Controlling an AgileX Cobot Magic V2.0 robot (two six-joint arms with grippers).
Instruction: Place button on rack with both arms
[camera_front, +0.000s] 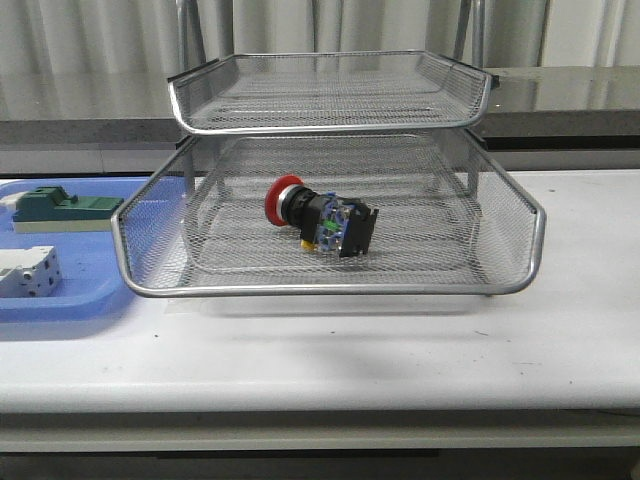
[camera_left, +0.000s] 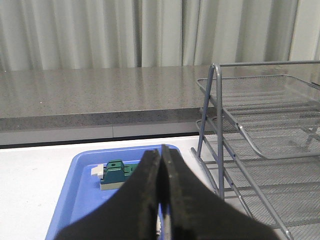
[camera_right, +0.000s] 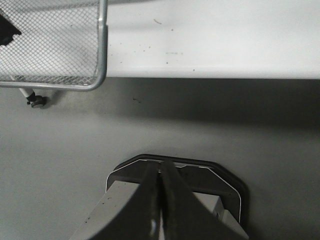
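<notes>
Button (camera_front: 320, 218) lying in rack (camera_front: 330, 285), left end effector (camera_left: 161, 190) and right end effector (camera_right: 160, 195) pressed together, well apart from it

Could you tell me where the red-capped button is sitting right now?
In the front view, the button lies on its side in a lower tray of the rack, near the tray's middle, red cap pointing left, right of the blue tray.
</notes>
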